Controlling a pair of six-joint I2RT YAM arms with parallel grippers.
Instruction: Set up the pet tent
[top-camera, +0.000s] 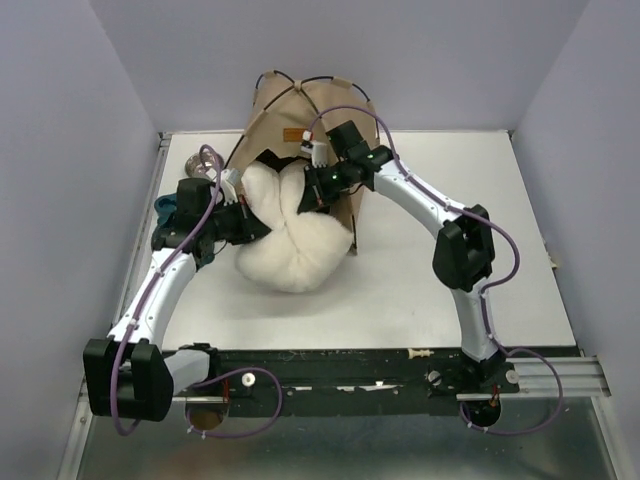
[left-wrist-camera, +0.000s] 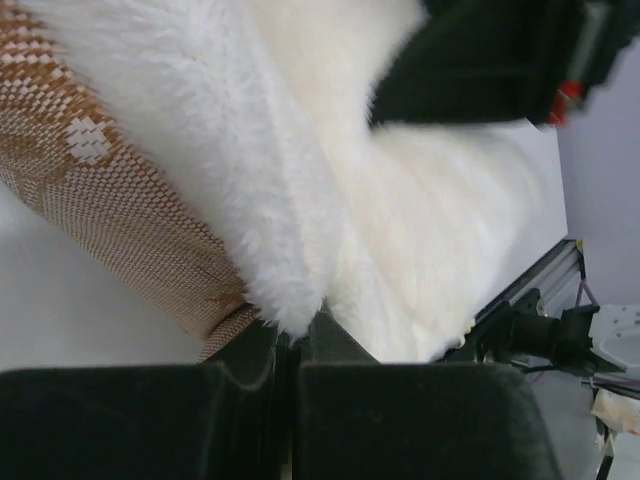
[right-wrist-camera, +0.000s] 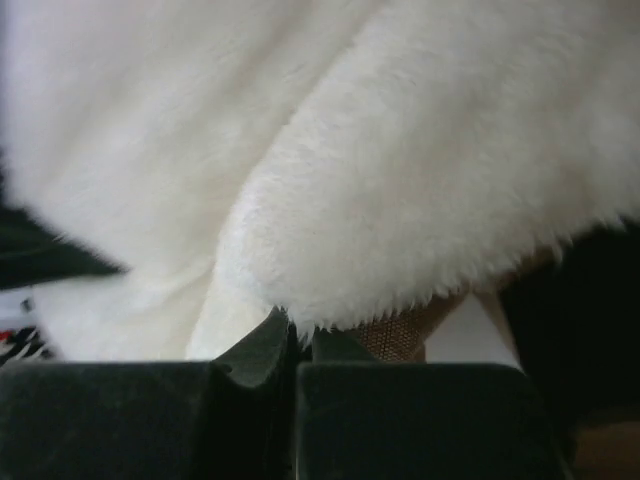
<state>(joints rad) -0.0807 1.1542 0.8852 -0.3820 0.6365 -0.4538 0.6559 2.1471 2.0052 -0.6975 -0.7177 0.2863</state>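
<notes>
The tan pet tent (top-camera: 300, 105) stands upright at the back of the table, with thin black poles (top-camera: 283, 80) arching over it and an orange label patch (top-camera: 293, 134). I cannot make out its pom-pom. A fluffy white cushion (top-camera: 290, 240) with a pink-tan patterned underside (left-wrist-camera: 110, 200) is folded up in front of the tent's opening. My left gripper (top-camera: 240, 205) is shut on the cushion's left edge (left-wrist-camera: 297, 335). My right gripper (top-camera: 318, 190) is shut on its right edge (right-wrist-camera: 300, 335), close to the tent's front. White fur (right-wrist-camera: 420, 180) fills the right wrist view.
A teal object (top-camera: 165, 208) and a clear round thing (top-camera: 203, 168) lie at the table's left edge behind the left arm. The black rail (top-camera: 400, 365) runs along the near edge. The right arm (left-wrist-camera: 480, 60) shows dark in the left wrist view.
</notes>
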